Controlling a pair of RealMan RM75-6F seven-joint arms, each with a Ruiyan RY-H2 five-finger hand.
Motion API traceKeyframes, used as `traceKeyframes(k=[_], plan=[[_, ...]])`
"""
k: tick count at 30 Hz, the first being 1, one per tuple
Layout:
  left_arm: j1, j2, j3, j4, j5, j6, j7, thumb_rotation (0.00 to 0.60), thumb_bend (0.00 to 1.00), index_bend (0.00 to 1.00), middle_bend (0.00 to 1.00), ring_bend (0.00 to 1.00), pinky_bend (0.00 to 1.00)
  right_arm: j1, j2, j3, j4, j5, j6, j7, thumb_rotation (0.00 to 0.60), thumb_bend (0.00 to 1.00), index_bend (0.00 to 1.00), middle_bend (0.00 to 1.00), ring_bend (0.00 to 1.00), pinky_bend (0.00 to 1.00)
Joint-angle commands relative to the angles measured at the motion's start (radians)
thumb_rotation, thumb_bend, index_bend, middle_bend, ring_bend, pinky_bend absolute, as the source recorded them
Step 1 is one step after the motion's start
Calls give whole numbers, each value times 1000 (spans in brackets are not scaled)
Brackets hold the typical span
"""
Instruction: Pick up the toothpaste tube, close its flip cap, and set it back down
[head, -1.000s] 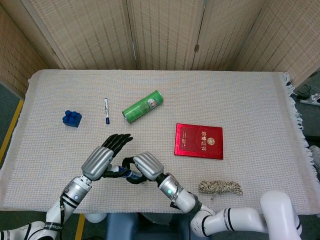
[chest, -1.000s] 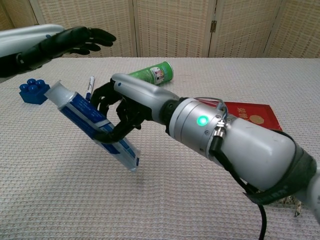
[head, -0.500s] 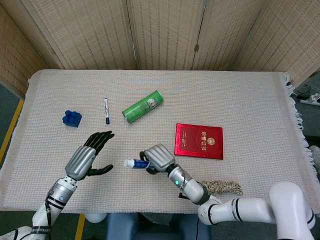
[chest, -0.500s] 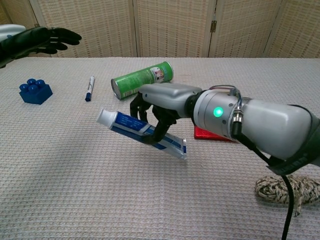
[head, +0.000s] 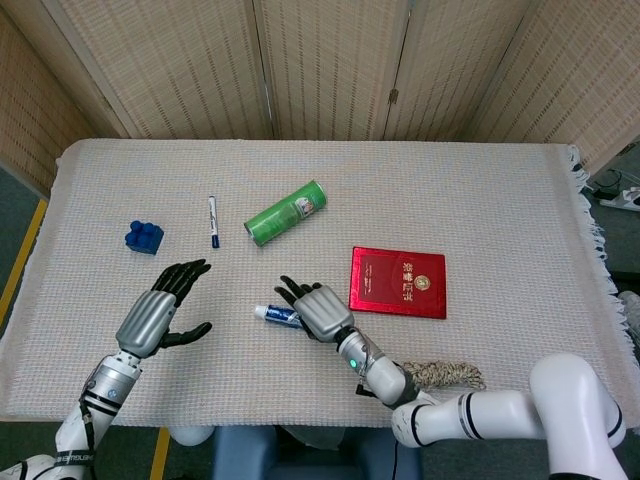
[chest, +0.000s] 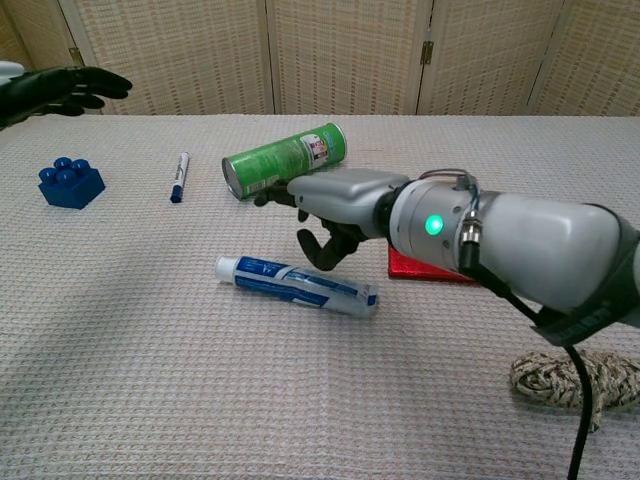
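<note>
Chest view: smooth cylindrical toothpaste tube (chest: 297, 284) flat on waffle-textured tablecloth (chest: 150, 380)

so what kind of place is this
Probably a staged robot test area, not a home: a table under a cream woven cloth, folding woven screens walling it off, and unrelated props such as a blue toy brick and red booklet.

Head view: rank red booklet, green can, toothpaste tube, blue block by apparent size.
1. red booklet, clearly the largest
2. green can
3. toothpaste tube: only partly visible, the right hand covers one end, so its rank against the can is unsure
4. blue block, the smallest
</note>
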Motion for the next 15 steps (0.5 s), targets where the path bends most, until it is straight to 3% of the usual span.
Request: traceKeyframes(k=[1, 5, 7, 9, 11, 15], plan=[[16, 8, -4, 19, -4, 19, -16, 0, 132, 0, 66, 29, 0, -64, 56, -8, -65, -128, 63, 100, 600, 822, 0, 22, 192, 229], [53, 21, -8, 42, -9, 75, -21, 18, 130, 0, 67, 44, 0, -177, 147, -63, -118, -332, 195, 230, 600, 819, 6, 135, 275, 253], [71, 30, -8, 49, -12, 95, -25, 160, 130, 0, 67, 53, 0, -224, 200, -90, -142, -389, 245, 267, 600, 819, 28, 164, 295, 256], [87, 44, -7, 66, -14, 115, -16, 478, 132, 0, 68, 59, 0, -278, 263, -119, -161, -447, 309, 288, 600, 819, 89, 198, 314, 261], [103, 54, -6, 91, -24, 129, 0, 590, 133, 2, 74, 64, 0, -332, 324, -144, -175, -492, 375, 298, 600, 819, 175, 227, 327, 262], [137, 59, -5, 123, -58, 165, 45, 600, 156, 25, 92, 81, 0, -432, 417, -182, -192, -550, 489, 327, 600, 819, 260, 235, 329, 262]])
